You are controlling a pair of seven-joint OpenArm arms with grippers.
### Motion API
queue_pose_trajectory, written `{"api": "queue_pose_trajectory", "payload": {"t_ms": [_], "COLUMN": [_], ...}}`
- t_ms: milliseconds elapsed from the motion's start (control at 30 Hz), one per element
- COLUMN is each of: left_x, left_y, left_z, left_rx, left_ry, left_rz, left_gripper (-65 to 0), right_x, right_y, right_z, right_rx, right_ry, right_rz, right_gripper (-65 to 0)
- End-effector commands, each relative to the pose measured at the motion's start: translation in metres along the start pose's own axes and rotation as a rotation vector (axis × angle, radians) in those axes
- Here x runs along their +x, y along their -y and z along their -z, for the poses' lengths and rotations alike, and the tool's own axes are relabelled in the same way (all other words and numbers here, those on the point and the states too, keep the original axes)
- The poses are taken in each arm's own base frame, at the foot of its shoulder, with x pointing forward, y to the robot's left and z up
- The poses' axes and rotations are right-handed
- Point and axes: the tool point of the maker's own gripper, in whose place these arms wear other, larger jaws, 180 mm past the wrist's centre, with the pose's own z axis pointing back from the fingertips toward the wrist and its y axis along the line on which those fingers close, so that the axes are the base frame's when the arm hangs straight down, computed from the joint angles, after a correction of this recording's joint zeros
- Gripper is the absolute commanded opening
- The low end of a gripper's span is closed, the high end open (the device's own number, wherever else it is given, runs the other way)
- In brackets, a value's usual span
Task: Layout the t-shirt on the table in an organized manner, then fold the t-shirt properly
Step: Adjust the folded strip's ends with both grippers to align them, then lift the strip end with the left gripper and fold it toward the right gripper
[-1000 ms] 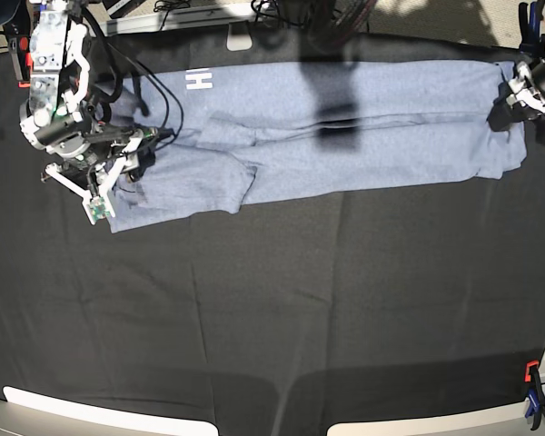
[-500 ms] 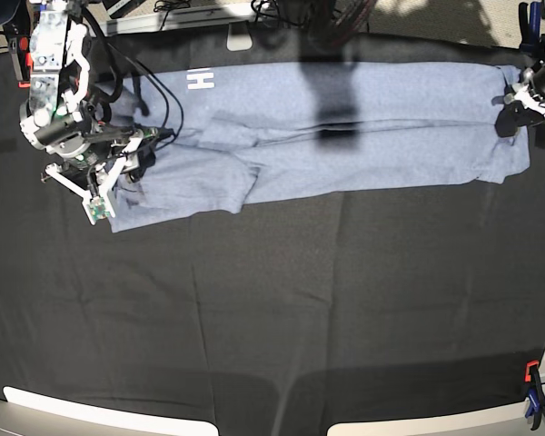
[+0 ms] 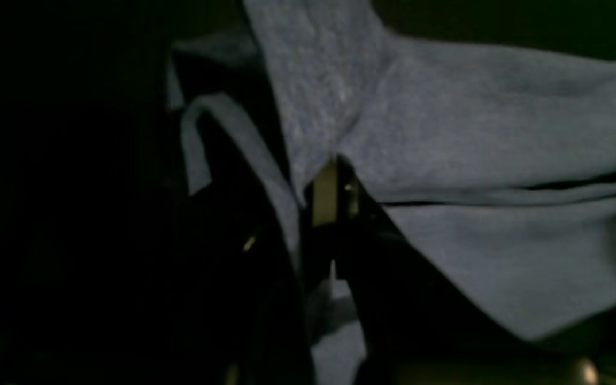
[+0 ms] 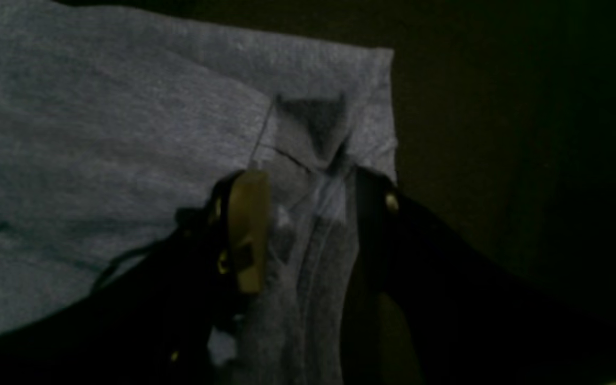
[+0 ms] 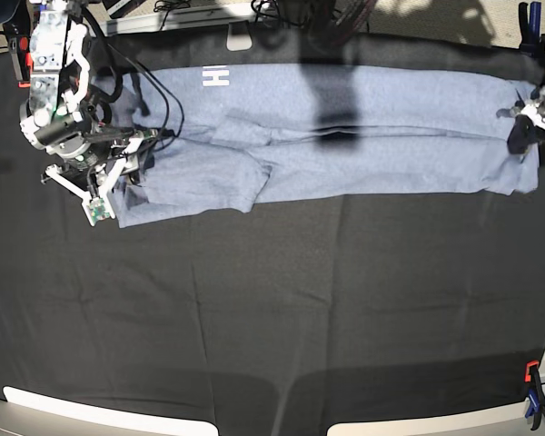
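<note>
Now the light blue-grey cotton t-shirt [image 5: 345, 136] lies stretched along the far edge of the black-draped table [image 5: 272, 309], one end pinched between the closed jaws of the left gripper [image 5: 524, 134] and the other beneath the half-open right gripper [image 5: 118, 173].

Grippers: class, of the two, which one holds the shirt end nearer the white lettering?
Neither; the right gripper, at the base view's left, is half open over that end; the white lettering is near it. The left gripper holds the t-shirt's far end.

The tabletop [image 5: 272, 318] lies bare from 3 through 6 to 9 o'clock, wide room for passing. The t-shirt [image 5: 345, 136] spans the 12 o'clock band, with the right gripper [image 5: 118, 173] at 10 o'clock and the left gripper [image 5: 525, 127] at 2 o'clock blocking its two ends.
</note>
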Motion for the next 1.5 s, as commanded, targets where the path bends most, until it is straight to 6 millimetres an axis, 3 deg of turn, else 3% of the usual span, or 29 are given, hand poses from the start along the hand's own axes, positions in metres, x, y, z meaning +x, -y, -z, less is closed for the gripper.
{"api": "queue_pose_trajectory", "payload": {"t_ms": [0,233,400,533,667,900,1133,1467], "left_x": [0.015,-0.003,0.013,0.011,-0.012,-0.025,-0.013,-0.013], "left_y": [0.008,0.092,0.140,0.169,0.204,0.248,0.303,0.343], "left_z": [-0.006,-0.009,-0.009,0.004,0.022,0.049,0.069,0.076], "left_rx": [-0.025,-0.193,-0.263,-0.310,-0.372,-0.380,-0.447,-0.489], "left_ry": [0.048,0.094,0.189,0.147,0.051,0.022,0.033,0.042], "left_rz": [0.006,-0.060,-0.052,-0.117,-0.050,-0.073,-0.021,0.019], "left_gripper": [-65.0,-65.0,-65.0,-65.0,-65.0,-65.0,-65.0,-65.0], "right_x": [0.015,0.025,0.029,0.029,0.029,0.029,0.029,0.029], "right_y": [0.008,0.011,0.012,0.012,0.012,0.012,0.012,0.012], "right_z": [-0.004,-0.004,-0.004,-0.004,-0.004,-0.004,-0.004,-0.004], "right_rx": [-0.019,-0.026,-0.029,-0.029,-0.028,-0.029,-0.029,-0.029], "right_ry": [0.052,0.078,0.089,0.090,0.090,0.089,0.089,0.090], "right_rz": [-0.006,-0.006,-0.006,-0.006,-0.007,-0.006,-0.006,-0.006], "right_gripper": [-39.1,-39.1,-39.1,-39.1,-39.1,-39.1,-39.1,-39.1]}}
